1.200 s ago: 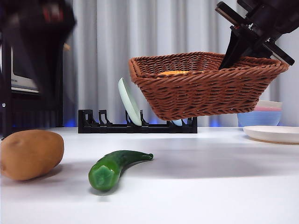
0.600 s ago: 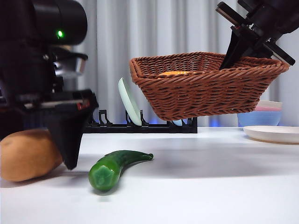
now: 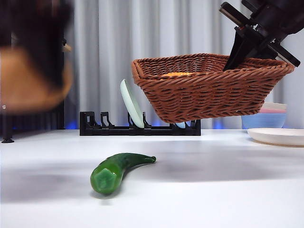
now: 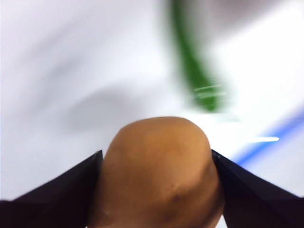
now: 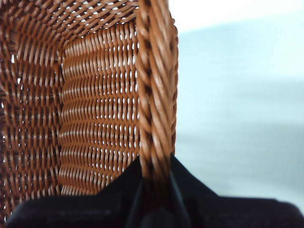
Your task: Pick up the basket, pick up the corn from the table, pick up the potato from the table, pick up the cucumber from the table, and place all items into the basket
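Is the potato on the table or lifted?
Lifted: potato sits clamped in the left claw, blurred above the table in front view.

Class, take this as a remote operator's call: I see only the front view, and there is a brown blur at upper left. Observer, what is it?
Observer: It is the potato, clamped between the two jaws of the left tool.
Operator: And the dark arm at top right, has it really got the basket?
Observer: Yes. The right tool is shut on the braided rim of the basket, one jaw inside the wall and one outside.
Operator: What lies under the potato?
Observer: The left wrist view shows the cucumber on the white table beyond it, blurred.
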